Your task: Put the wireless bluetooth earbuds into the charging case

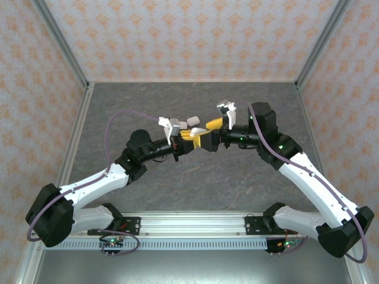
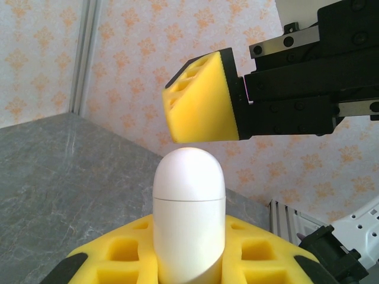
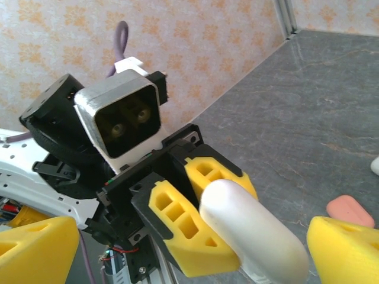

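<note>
— Where's the charging case (image 2: 188,201)?

— I have it in the left gripper (image 2: 189,263). The yellow foam fingers (image 2: 112,257) are clamped on its lower half, and it is held up off the table (image 1: 195,183) near the middle of the scene.

— Which way does it point?

— Its long axis runs straight out along the fingers, away from my left wrist. From above, that is left to right, angled a little toward the far side. The domed end leads and faces the right arm. A seam crosses the body below the dome, and it looks closed to me.

— And the right gripper (image 3: 192,228)?

— Its jaws are spread wide with nothing in them. It faces the left gripper nose to nose. In its own wrist view the dome sits between its two pads. From the left wrist I see one pad (image 2: 201,100) just off the dome with a gap between them.

— Anything on the table?

— A pink pill-shaped piece (image 3: 349,210) lies flat on the far side of the grippers. From above there are pale pieces (image 1: 190,122) just past the grippers, too small for me to tell what they are.
</note>
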Robot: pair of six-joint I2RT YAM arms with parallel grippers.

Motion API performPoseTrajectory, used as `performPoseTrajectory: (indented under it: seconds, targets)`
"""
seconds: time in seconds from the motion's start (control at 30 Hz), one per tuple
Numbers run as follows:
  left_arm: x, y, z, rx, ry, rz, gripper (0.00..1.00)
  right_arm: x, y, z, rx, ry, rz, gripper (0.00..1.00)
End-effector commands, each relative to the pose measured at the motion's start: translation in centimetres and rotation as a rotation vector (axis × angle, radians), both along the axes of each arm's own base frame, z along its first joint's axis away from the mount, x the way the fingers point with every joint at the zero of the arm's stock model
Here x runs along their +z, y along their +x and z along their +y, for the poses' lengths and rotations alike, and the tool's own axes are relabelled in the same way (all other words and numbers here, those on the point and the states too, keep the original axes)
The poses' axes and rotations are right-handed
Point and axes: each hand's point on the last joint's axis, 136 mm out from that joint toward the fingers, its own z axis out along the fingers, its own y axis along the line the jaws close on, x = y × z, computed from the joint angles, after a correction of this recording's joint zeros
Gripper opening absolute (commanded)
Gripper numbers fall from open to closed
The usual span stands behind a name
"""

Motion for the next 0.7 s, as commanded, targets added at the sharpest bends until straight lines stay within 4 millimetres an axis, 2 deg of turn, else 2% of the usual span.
performPoseTrajectory:
  seconds: [0.0,0.13,0.33,0.47,0.67]
  targets:
    - [0.8,-0.3,0.1,0.011,-0.003,-0.047,0.0,-0.1,0.9,-1.1,-0.092,-0.043,-0.034,0.99]
    - [0.3,0.2,0.2,0.033,0.015,-0.029,0.0,-0.6,2.8,-3.1,-0.25,-0.102,-0.05,0.99]
    - [-1.7,1.7,0.4,0.101,0.084,0.032,0.0,-1.4,4.9,-7.7,-0.537,-0.19,-0.106,0.99]
    - [-3.5,3.1,0.5,0.154,0.132,0.086,0.0,-1.8,5.5,-10.8,-0.694,-0.246,-0.114,0.99]
    - [-6.6,5.6,0.5,0.242,0.221,0.197,0.0,-4.0,5.6,-13.3,-0.816,-0.309,-0.079,0.99]
